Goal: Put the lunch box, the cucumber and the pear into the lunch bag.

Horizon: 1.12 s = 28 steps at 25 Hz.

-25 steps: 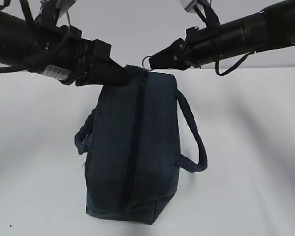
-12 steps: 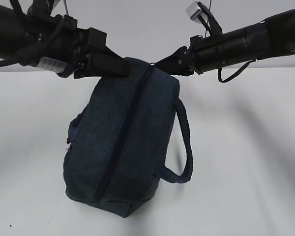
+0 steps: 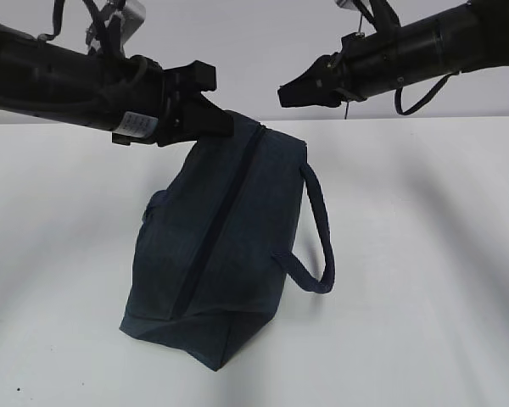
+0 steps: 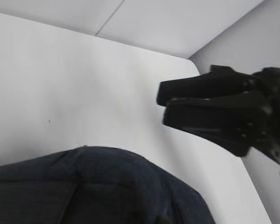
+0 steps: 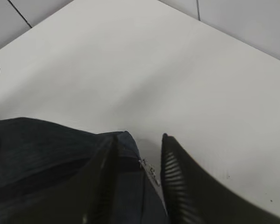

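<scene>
Matt navy woven-cloth lunch bag (image 3: 229,246)

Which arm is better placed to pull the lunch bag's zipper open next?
The right. The left gripper is shut on the lunch bag at its top end, holding it up. The right gripper is free, jaws parted, close to that end, where the zipper pull lies between its fingers.

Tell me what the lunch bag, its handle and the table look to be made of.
The lunch bag: woven fabric, dark navy and matte; it shows a faint weave and sags in soft folds. Its handle: a thick strap of seemingly the same cloth, curving limply. The table: a smooth, white, matte surface, possibly laminate or painted board; the look leaves that open.
</scene>
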Tool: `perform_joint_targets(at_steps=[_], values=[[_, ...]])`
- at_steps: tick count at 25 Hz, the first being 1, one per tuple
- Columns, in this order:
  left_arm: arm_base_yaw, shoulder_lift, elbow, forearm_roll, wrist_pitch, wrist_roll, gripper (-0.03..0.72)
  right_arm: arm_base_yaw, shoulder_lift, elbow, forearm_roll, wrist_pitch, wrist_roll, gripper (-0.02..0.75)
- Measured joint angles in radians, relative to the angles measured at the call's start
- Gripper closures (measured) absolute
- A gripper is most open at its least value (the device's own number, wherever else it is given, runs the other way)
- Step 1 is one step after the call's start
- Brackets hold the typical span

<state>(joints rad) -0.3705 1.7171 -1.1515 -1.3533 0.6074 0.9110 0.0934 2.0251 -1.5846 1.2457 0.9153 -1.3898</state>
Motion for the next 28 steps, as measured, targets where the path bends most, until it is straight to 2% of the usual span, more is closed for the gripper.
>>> perform_joint_targets(at_steps=[5,7,12,14,18,23,28], values=[[0.000,0.031,-0.035,0.017,-0.043,0.000,0.665,0.000,-0.040,-0.025,-0.214,-0.015,0.210,0.454],[0.000,0.036,-0.054,0.046,-0.045,0.000,0.617,0.000,-0.061,-0.041,-0.317,-0.013,0.320,0.454],[0.000,0.035,-0.107,0.139,-0.046,-0.001,0.409,0.000,-0.123,-0.070,-0.514,0.020,0.600,0.453],[0.000,0.025,-0.113,0.197,-0.046,-0.002,0.363,0.000,-0.152,-0.070,-0.595,0.039,0.688,0.452],[0.019,-0.029,-0.113,0.338,-0.031,-0.028,0.340,0.000,-0.198,-0.070,-0.747,0.109,0.780,0.430],[0.081,-0.127,-0.113,0.465,0.007,-0.099,0.337,0.000,-0.241,-0.070,-0.853,0.235,0.870,0.335],[0.150,-0.249,-0.113,0.630,0.097,-0.182,0.337,0.000,-0.271,-0.070,-0.957,0.310,0.995,0.318]])
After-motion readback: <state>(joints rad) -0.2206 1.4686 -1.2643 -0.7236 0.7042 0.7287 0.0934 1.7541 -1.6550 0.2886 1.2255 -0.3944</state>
